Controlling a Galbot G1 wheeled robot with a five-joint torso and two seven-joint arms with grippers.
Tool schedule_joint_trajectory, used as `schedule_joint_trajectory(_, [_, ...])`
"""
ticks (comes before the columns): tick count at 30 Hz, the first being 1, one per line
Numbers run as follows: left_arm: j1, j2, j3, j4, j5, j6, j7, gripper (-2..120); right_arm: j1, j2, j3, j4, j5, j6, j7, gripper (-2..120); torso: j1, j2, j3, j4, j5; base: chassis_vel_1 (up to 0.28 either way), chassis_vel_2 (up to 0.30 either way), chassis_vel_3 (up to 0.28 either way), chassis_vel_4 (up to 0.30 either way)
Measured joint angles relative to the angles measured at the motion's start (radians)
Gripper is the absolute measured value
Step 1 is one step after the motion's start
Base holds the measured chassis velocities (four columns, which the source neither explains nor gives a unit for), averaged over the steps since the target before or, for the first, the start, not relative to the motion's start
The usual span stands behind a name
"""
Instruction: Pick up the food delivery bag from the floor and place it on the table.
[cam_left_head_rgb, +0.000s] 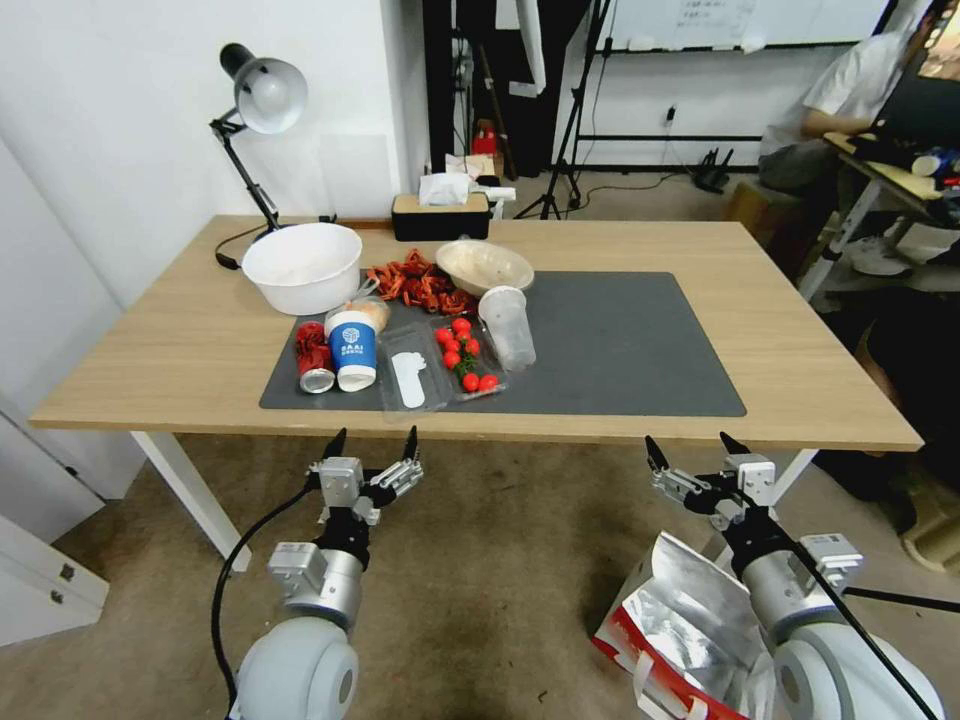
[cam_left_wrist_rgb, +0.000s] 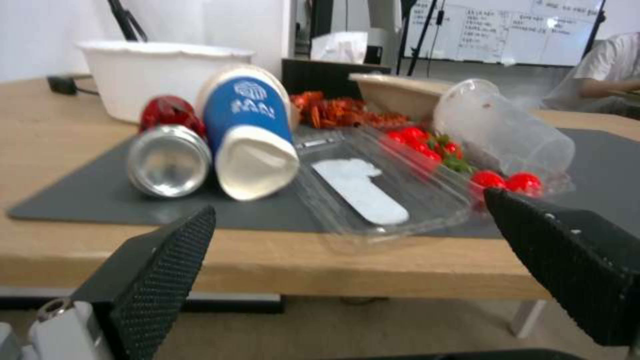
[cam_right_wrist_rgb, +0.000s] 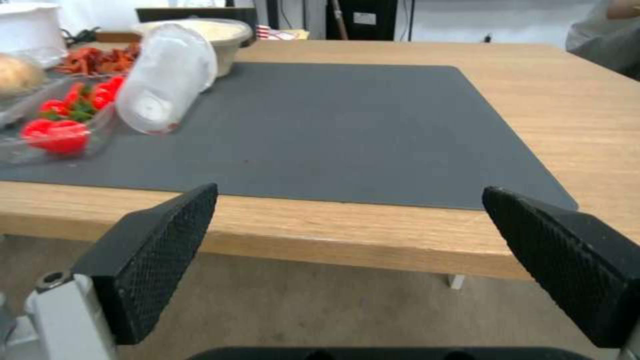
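The food delivery bag sat on the floor at the near right, just beside the right arm and near the table's near-right leg, its silver foil lining facing up and its red-and-white side and white strap low at the near edge. The right gripper hung above the carpet just short of the table's near edge, its two black fingers spread wide with nothing between them; in the right wrist view the right gripper faced the bare right half of the dark grey mat. The left gripper was held at a similar height to the left, also near the table's front edge, fingers apart and empty; in the left wrist view the left gripper pointed at the clutter on the mat's left part. The table carried a white bowl at the far left of the mat, a beige bowl to its right, and a heap of red crayfish-like food between them. Nearer lay a red can on its side, a blue paper cup tipped over just beside it, a clear clamshell tray with cherry tomatoes in its right half, and a clear plastic cup lying on its side. A desk lamp and a tissue box stood at the far edge.
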Motion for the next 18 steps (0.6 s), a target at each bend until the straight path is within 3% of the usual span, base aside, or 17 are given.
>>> schedule_joint_trajectory(6, [0.005,0.001,-0.014,0.003,-0.005,-0.047,0.031,100,-0.017,0.004,0.003,0.01,-0.009,0.004,-0.003,100,0.0,0.0,0.0,-0.0001,0.0,0.0,0.0,0.0,0.0])
schedule_joint_trajectory(18, [0.004,-0.01,0.012,0.008,-0.043,-0.054,0.026,100,-0.024,-0.001,0.022,-0.004,-0.015,0.015,-0.005,100,-0.01,-0.022,-0.012,-0.0001,0.0002,0.0,0.0,0.0,0.0])
